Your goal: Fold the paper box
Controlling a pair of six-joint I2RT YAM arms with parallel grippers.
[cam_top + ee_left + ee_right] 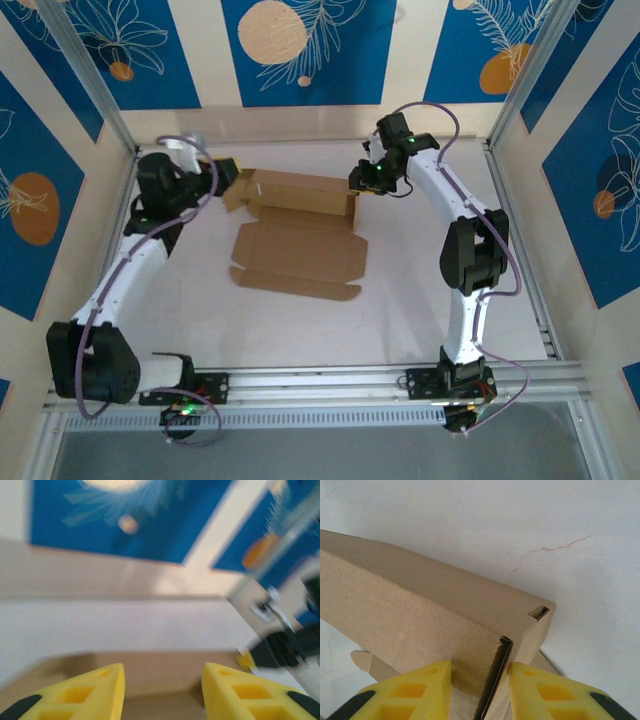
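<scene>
The paper box [300, 250] is brown cardboard lying mid-table, its back wall [300, 193] standing up and its lid panel and front flap flat toward me. My right gripper [362, 183] is at the box's right end. In the right wrist view its yellow fingers [480, 667] straddle the folded end wall [502, 670], the right pad against the outer face. At the box's left end is my left gripper [232, 185]. Its fingers [163, 670] stand apart with nothing pinched, blurred cardboard [165, 692] lying beyond them.
Metal frame posts [95, 85] and blue patterned walls [300, 50] enclose the white table. An aluminium rail [320, 378] runs along the near edge between the arm bases. A thin crack [545, 550] marks the tabletop beyond the box's corner.
</scene>
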